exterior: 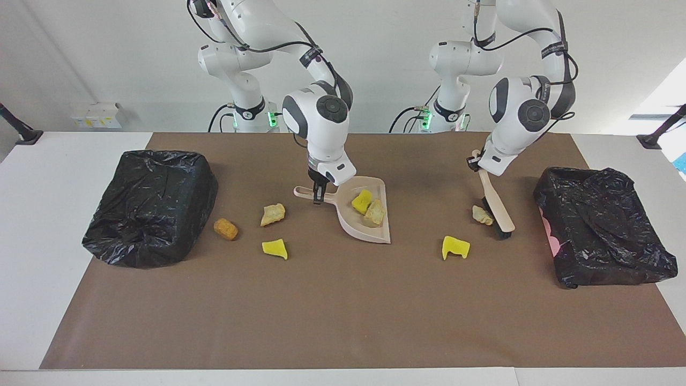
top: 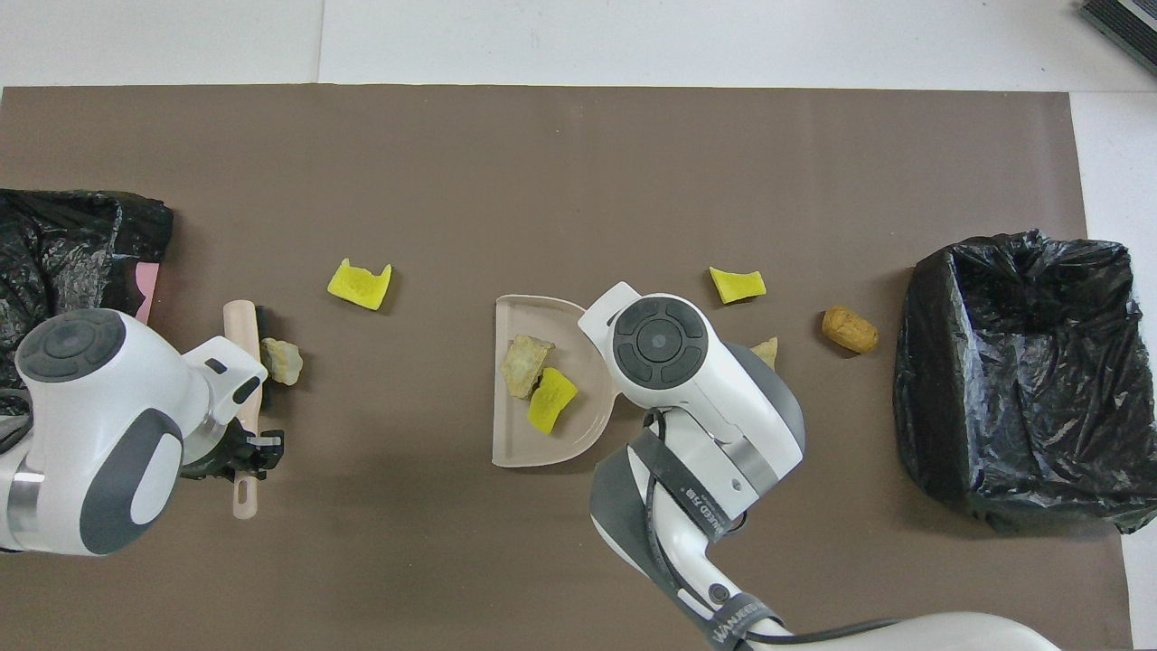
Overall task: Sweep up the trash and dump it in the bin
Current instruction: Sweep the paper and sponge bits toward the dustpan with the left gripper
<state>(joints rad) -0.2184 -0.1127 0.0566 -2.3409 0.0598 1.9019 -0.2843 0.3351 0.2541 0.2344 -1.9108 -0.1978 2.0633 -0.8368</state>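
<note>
Trash lump (exterior: 482, 215) lies against the brush (exterior: 497, 206) in the left jaws.

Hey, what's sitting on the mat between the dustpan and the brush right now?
Two pieces: a yellow sponge chunk and a tan lump touching the brush. The overhead view shows both clearly beside the dustpan.

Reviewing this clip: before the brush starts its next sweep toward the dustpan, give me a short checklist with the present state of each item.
1. left gripper shut on the brush handle: ok.
2. Brush bristles down beside the tan chunk, on its bin side: ok.
3. right gripper shut on the dustpan handle: ok.
4. Dustpan mouth flat on the mat: ok.
5. Path to dustpan free: not ok, yellow chunk lies near it.
6. Dustpan holds two chunks, room left: ok.
</note>
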